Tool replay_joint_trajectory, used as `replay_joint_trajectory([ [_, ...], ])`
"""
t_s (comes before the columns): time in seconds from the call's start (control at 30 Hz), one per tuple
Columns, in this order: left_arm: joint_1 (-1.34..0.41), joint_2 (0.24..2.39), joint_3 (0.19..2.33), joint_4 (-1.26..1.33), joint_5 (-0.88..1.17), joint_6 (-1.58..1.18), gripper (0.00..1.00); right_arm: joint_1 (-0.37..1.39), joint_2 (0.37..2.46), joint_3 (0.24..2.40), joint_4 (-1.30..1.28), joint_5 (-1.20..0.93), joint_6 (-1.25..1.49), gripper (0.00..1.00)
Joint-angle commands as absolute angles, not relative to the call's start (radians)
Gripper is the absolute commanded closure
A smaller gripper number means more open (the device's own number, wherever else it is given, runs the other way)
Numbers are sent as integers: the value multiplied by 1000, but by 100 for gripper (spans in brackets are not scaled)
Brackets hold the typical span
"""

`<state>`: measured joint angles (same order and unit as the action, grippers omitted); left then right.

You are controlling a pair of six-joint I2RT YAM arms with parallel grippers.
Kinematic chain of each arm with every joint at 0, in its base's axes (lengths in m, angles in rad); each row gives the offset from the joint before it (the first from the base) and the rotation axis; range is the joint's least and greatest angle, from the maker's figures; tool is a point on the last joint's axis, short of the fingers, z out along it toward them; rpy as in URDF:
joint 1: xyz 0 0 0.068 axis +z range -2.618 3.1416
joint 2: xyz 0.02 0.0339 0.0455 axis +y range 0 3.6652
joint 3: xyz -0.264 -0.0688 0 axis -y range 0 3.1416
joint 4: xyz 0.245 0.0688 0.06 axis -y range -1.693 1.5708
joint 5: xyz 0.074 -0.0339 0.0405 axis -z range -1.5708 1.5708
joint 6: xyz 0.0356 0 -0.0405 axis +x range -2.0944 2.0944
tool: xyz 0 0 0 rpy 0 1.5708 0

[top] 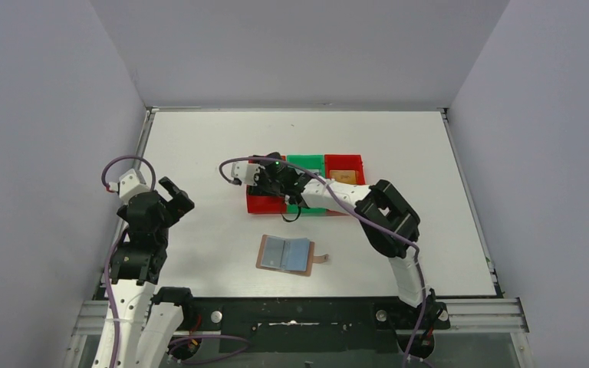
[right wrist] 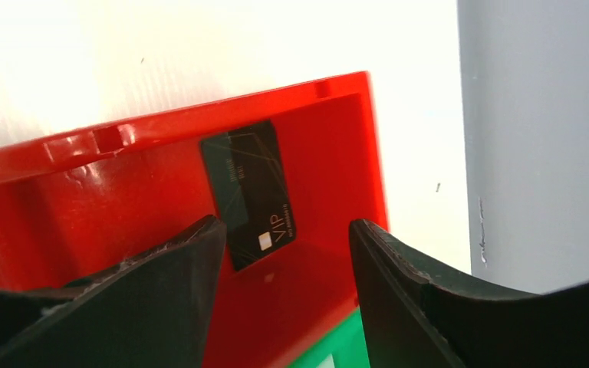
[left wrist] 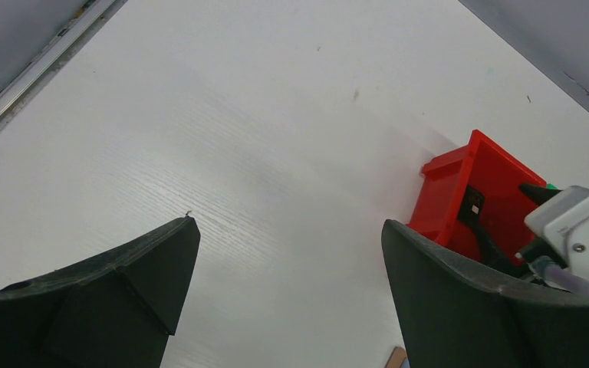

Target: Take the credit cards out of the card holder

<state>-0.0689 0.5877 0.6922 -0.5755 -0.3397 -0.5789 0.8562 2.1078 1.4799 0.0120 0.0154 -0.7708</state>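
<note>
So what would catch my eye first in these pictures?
Bright red and green plastic bins sit in a central row. The right gripper hangs over the leftmost red bin, where a black card rests. Nearer the front edge, a tan-brown leather wallet lies open, showing pale blue pockets.

Glossy red plastic bin (right wrist: 123,184)

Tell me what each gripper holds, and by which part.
Nothing. The right gripper has jaws apart over the black card in the red bin, not touching it; the left gripper is open, empty.

A black card (right wrist: 249,195) bears fine pale lines; the bin (right wrist: 123,192) is red, the wallet (top: 285,253) tan-rimmed blue.
</note>
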Motion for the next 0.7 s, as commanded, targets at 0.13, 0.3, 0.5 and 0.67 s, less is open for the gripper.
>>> replay_joint_trajectory([
  [0.13, -61, 589, 697, -530, -330, -560, 9, 847, 1835, 1358, 253, -19, -406, 28],
  [0.3, -61, 586, 696, -528, -317, -554, 9, 846, 1704, 1323, 105, 35, 137, 22],
  [0.5, -61, 585, 691, -517, -300, -548, 9, 975, 1609, 1143, -36, 231, 531, 23],
  [0.67, -61, 596, 688, -511, -281, -544, 9, 1174, 1656, 1159, -331, 605, 820, 25],
])
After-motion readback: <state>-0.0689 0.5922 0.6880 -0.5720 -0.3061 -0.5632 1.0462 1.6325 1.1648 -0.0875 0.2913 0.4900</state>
